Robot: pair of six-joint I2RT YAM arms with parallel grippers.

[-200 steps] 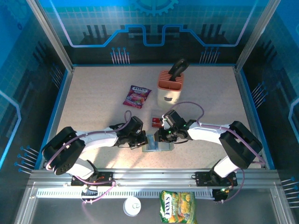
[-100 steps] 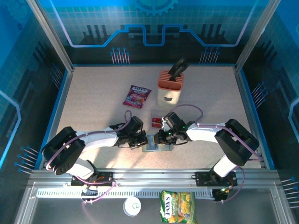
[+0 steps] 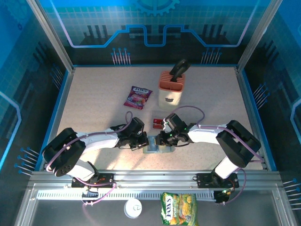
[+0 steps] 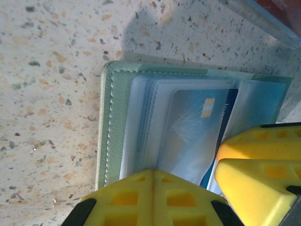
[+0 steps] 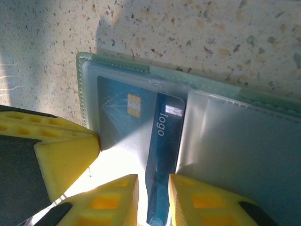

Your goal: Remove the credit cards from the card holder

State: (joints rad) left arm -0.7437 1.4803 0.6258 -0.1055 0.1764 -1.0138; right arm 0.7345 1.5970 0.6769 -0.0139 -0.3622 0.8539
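Note:
The grey-green card holder (image 3: 157, 148) lies open on the table between my two grippers. In the left wrist view its stitched edge (image 4: 109, 122) and clear sleeves show, with a blue credit card (image 4: 195, 125) inside. My left gripper (image 4: 154, 181) is shut, its tips pressed on the sleeves. In the right wrist view the blue card (image 5: 167, 136) sticks partly out of its sleeve (image 5: 244, 141) and curls up between the narrowly parted fingers of my right gripper (image 5: 154, 197). Red credit cards (image 3: 157, 123) lie on the table just behind the holder.
A peach slotted block (image 3: 170, 87) with a dark tool in it stands behind the cards. A purple-red snack packet (image 3: 138, 97) lies at the left of it. Both grippers (image 3: 143, 141) (image 3: 164, 138) crowd the holder. A yellow-green packet (image 3: 178, 208) lies off the table's front.
My right arm is still over the holder. The left arm has stayed where it was, still shut.

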